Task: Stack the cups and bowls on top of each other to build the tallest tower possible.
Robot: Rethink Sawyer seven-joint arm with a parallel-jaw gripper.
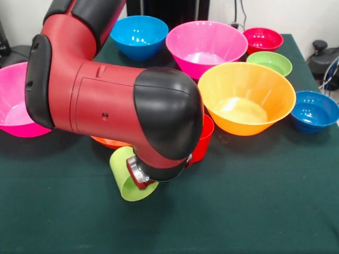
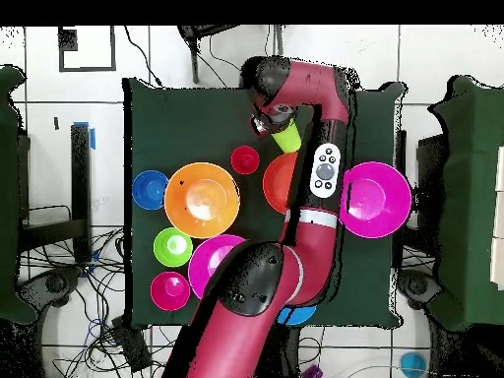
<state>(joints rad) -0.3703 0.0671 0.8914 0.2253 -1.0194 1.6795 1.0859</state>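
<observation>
The lime green cup (image 1: 127, 182) (image 2: 286, 136) lies tilted on its side on the green cloth, near the table's edge. My gripper (image 2: 264, 125) is right against it, mostly hidden under the arm's wrist (image 1: 164, 116), so its state does not show. The red cup (image 1: 204, 138) (image 2: 245, 159) stands upright close by, between the big orange bowl (image 1: 246, 98) (image 2: 202, 200) and the red-orange bowl (image 1: 108, 142) (image 2: 281, 182), which the arm partly covers. All bowls stand singly, none nested.
Around the cloth stand two big pink bowls (image 1: 206, 45) (image 1: 16, 106), a light blue bowl (image 1: 139, 34), a small magenta-red bowl (image 1: 262, 39), a green bowl (image 1: 270, 62) and a dark blue bowl (image 1: 315, 110). The arm spans the table's middle.
</observation>
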